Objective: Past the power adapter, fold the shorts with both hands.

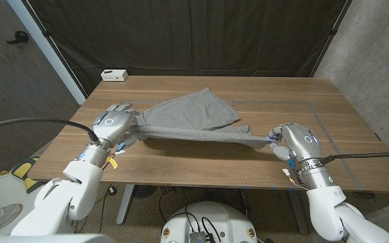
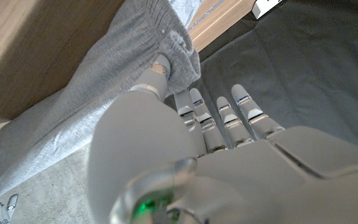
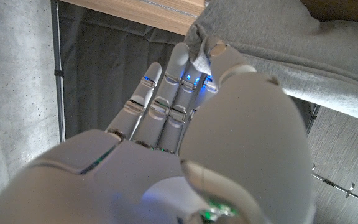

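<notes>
**Shorts gripped at both ends and stretched, fold underway but not finished**

Head view: the grey shorts (image 1: pixel 193 118) lie across the middle of the wooden table (image 1: pixel 329 108), with one edge pulled into a taut band between the two hands. The left hand (image 1: pixel 113 125) holds the left end, the right hand (image 1: pixel 294 140) the right end. A looser flap of cloth lies on the table beyond the taut band. The white power adapter (image 1: pixel 114 75) sits at the far left corner, well apart from the shorts. Judging by this, the grasp is done and the cloth looks partly doubled; carrying the held edge over and laying it down is still left.

Left wrist view: the left hand (image 2: pixel 185 137) has its thumb pressed into a bunched corner of the shorts (image 2: pixel 104 93), pinching the cloth against the fingers (image 2: pixel 222 118), which lie straight and close together. The cloth runs away from the pinch in a long strip.

Right wrist view: the right hand (image 3: pixel 185 106) likewise pinches a corner of the shorts (image 3: pixel 272 37) between the thumb and the fingers (image 3: pixel 166 87), which lie close together and nearly straight. The fabric stretches away from the grip, toward the left hand.
</notes>
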Tool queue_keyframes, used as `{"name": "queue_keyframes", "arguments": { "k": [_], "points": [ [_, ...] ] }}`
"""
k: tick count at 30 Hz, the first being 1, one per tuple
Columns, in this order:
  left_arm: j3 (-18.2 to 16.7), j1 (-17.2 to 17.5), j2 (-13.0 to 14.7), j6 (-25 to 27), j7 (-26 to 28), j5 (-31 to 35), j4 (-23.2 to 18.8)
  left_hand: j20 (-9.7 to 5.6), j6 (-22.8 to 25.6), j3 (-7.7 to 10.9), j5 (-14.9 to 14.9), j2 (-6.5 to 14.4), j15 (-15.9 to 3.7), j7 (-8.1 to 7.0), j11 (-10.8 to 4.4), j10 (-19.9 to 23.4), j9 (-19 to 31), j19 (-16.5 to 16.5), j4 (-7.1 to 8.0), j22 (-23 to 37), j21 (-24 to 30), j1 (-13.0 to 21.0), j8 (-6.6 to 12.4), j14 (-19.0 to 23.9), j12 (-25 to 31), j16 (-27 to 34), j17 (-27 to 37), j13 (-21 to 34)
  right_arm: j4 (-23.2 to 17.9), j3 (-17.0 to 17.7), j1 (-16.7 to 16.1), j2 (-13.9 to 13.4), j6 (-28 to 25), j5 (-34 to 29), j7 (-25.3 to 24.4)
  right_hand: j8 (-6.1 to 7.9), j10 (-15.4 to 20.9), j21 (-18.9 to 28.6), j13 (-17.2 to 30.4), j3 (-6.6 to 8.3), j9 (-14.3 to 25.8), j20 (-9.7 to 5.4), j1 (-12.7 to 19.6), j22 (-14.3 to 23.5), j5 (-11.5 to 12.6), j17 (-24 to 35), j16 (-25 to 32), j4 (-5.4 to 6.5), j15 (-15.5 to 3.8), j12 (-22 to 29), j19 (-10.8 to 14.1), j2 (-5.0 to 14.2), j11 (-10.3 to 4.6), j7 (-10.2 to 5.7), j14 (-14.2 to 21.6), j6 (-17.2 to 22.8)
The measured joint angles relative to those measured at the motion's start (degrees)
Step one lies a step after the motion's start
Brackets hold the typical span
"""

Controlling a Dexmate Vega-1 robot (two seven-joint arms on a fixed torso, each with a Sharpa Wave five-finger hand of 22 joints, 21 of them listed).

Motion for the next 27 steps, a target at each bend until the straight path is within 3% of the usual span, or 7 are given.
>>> {"name": "queue_keyframes", "arguments": {
  "k": [12, 18, 19, 23, 24, 26, 27],
  "points": [
    [-4.40, -0.04, -4.26, -1.58, -2.62, 0.72, -1.83, 0.00, -0.11, 1.13, -0.01, -0.62, 0.00, 0.11, 0.00, 0.00, 0.00, 0.01, 0.78, -0.01, 0.43, -0.61, 0.00, 0.00, 0.00, 0.00, 0.00, 0.00, -0.88, 1.66, -0.39, 0.54, 0.68, -4.00, 4.34, -0.49, -0.66, 0.23, 2.36, 3.97, 0.48, 0.04, -1.71, 0.27, 1.31, 2.90, 0.00, 0.77, 0.49, 0.00, -0.80, -0.25, 0.67, 0.08, -1.56, -1.01],
    [-7.84, -0.71, -6.26, -3.59, -7.51, -1.93, -3.07, 0.00, -0.20, 1.13, -0.01, -0.75, 0.00, 0.20, 0.13, 0.13, 0.01, 0.01, 0.78, -0.01, 0.43, -0.75, 0.00, 0.01, 0.00, -0.23, 0.00, 0.00, -0.95, 1.82, 2.01, 0.65, 1.85, -5.23, 7.33, -0.50, -0.74, 0.23, 2.67, 5.09, 0.79, 0.03, -2.82, 0.27, 1.32, 3.34, 0.00, 0.66, 0.70, -0.23, -1.41, -0.18, 0.75, -0.22, -1.78, -1.30],
    [-8.07, -0.77, -6.37, -4.76, -10.43, -4.40, -3.13, 0.00, -0.20, 1.18, -0.02, -0.75, 0.00, 0.20, 0.22, 0.22, 0.00, 0.01, 0.73, -0.01, 0.58, -0.75, 0.00, 0.01, 0.00, -0.22, 0.00, 0.00, -0.66, 1.83, 3.41, 0.65, 1.94, -5.29, 7.57, -0.50, -0.74, 0.23, 2.67, 5.36, 0.79, 0.03, -2.82, 0.27, 1.32, 3.49, 0.00, 0.62, 0.79, -0.23, -1.40, -0.19, 0.75, -0.22, -1.87, -1.30],
    [-11.35, -1.71, -7.75, -4.76, -10.43, -4.40, -3.72, -0.02, -0.21, 1.59, 0.01, -0.74, 0.00, 0.21, 0.25, 0.20, 0.01, -0.22, 0.77, -0.01, 0.65, -0.74, 0.00, 0.01, 0.00, -0.22, -0.01, 0.00, -0.66, 1.83, 3.41, 0.65, 2.77, -5.68, 9.61, -0.65, -0.74, 0.23, 2.63, 6.09, 0.80, 0.03, -2.82, 0.27, 1.31, 3.82, 0.00, 0.60, 0.79, -0.44, -1.40, -0.19, 0.75, -0.23, -1.87, -1.30],
    [-12.25, -2.04, -8.09, -7.08, -15.71, -11.07, -3.84, 0.01, -0.21, 1.60, 0.11, -0.74, 0.00, 0.21, 0.44, 0.00, 0.00, -0.46, 0.77, -0.01, 0.65, -0.74, 0.00, -0.02, 0.00, -0.22, -0.01, 0.00, 0.00, 1.61, 6.05, 0.63, 2.99, -5.73, 10.11, -0.66, -0.74, 0.23, 2.61, 6.10, 0.85, 0.03, -2.82, 0.23, 1.31, 3.82, 0.00, 0.60, 0.79, -0.44, -1.40, -0.19, 0.75, -0.23, -1.87, -1.30],
    [-13.63, -2.65, -8.51, -7.08, -15.71, -11.07, -3.96, 0.00, -0.22, 1.82, 0.35, -0.74, 0.05, 0.22, 0.66, 0.23, 0.01, -0.64, 0.56, -0.01, 0.65, -0.73, 0.00, -0.67, 0.00, -0.39, -0.01, 0.00, 0.00, 1.61, 6.05, 0.63, 3.42, -5.84, 11.06, -0.66, -0.74, 0.23, 2.42, 6.60, 0.95, 0.03, -2.83, 0.12, 1.30, 3.86, -0.07, 0.59, 0.80, -0.66, -1.40, -0.20, 0.75, -0.23, -1.87, -1.30],
    [-14.42, -3.04, -8.72, -7.08, -15.71, -11.07, -3.99, 0.00, -0.40, 1.82, 0.36, -0.74, 0.10, 0.40, 0.74, 0.31, 0.01, -0.64, 0.56, -0.01, 0.65, -0.73, 0.00, -0.72, 0.00, -0.44, -0.01, 0.00, 0.50, 1.35, 7.76, 0.54, 3.65, -5.93, 11.71, -0.66, -0.74, 0.23, 2.36, 6.92, 0.97, 0.03, -3.22, 0.10, 1.30, 4.02, -0.26, 0.50, 0.80, -0.66, -1.40, -0.55, 0.75, -0.23, -1.86, -1.30]
  ]
}}
